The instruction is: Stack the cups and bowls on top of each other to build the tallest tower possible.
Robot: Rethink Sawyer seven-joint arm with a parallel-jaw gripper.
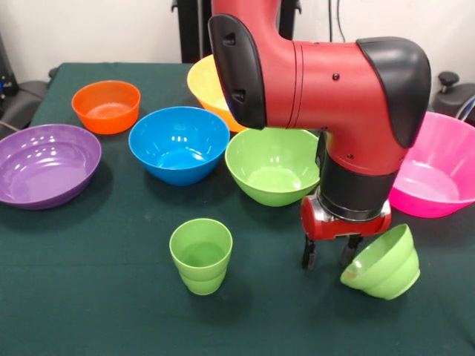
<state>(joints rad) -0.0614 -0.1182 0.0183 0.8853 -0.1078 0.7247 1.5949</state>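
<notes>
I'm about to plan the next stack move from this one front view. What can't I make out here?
- Yellow-orange bowl: mostly hidden behind the arm.
- Pink bowl: cut off by the right edge, its left part behind the arm.
- Gripper: fingertips dark and small; it is open, but contact with the tilted small green bowl is unclear.
- Light blue cup: not visible anywhere.

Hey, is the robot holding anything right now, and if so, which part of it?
Nothing seems held. The gripper stands on the table beside the tilted small green bowl, its jaws apart with nothing seen between them.
</notes>
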